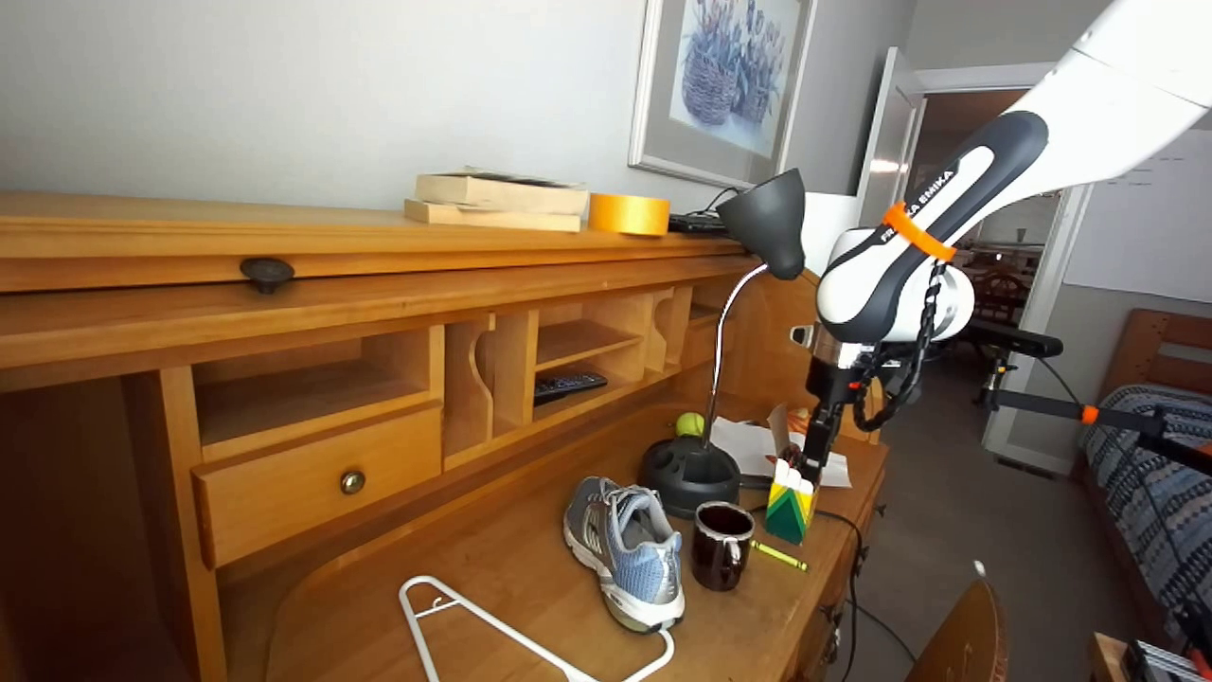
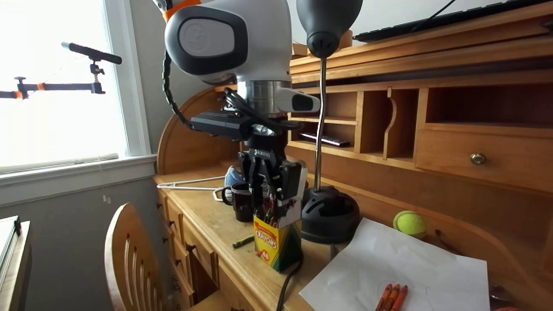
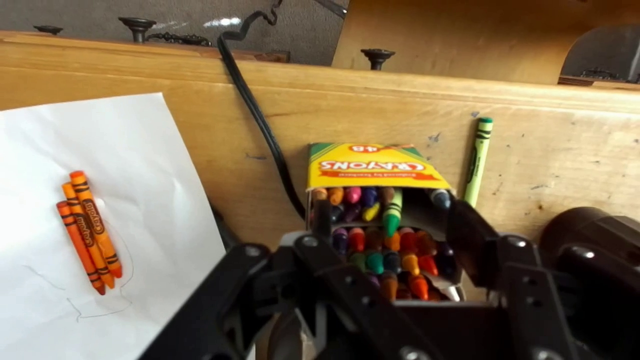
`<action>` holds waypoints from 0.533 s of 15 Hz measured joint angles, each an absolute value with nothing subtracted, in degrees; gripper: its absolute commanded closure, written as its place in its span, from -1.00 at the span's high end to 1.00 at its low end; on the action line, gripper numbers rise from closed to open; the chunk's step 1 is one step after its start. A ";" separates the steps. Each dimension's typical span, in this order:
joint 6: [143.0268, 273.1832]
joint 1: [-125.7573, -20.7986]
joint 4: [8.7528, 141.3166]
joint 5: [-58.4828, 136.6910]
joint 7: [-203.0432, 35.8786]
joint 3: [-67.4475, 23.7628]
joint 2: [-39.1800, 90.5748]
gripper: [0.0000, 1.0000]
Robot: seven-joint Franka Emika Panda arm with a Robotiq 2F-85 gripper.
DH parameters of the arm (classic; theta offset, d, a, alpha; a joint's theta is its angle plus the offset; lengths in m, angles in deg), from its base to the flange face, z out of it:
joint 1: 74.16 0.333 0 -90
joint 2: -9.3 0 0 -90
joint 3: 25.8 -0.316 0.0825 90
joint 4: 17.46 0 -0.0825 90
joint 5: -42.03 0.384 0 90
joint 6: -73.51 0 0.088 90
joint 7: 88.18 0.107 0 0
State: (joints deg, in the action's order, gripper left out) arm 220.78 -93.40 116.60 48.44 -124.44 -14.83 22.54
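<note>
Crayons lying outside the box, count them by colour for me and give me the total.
Orange to red-orange crayons, on the paper: 3
Light green crayon, on the desk near the crayon box: 1
Total: 4

Three orange crayons (image 3: 88, 235), one loose green crayon (image 3: 478, 162), one crayon box (image 2: 274, 242), one sheet of paper (image 3: 145, 190), one tennis ball (image 2: 409, 223), one desk lamp (image 1: 696, 478), one mug (image 1: 720, 551), one sneaker (image 1: 630, 554) and one hanger (image 1: 511, 632) share one surface (image 1: 511, 559), with one chair (image 2: 116, 246) alongside.
</note>
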 measured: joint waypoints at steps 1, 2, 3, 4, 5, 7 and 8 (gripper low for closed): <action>220.78 -93.50 116.66 48.44 -124.44 -14.83 22.53 0.28; 220.78 -93.62 116.80 48.44 -124.44 -14.82 22.54 0.27; 220.78 -93.72 116.91 48.44 -124.44 -14.82 22.54 0.24; 220.78 -93.81 117.00 48.44 -124.44 -14.82 22.53 0.25; 220.78 -93.88 117.10 48.44 -124.44 -14.82 22.52 0.23; 220.78 -93.97 117.34 48.44 -124.44 -14.82 22.44 0.23; 220.78 -94.00 117.45 48.44 -124.44 -14.82 22.37 0.25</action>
State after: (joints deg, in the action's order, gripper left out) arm 220.78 -94.00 117.45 48.44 -124.44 -14.82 22.37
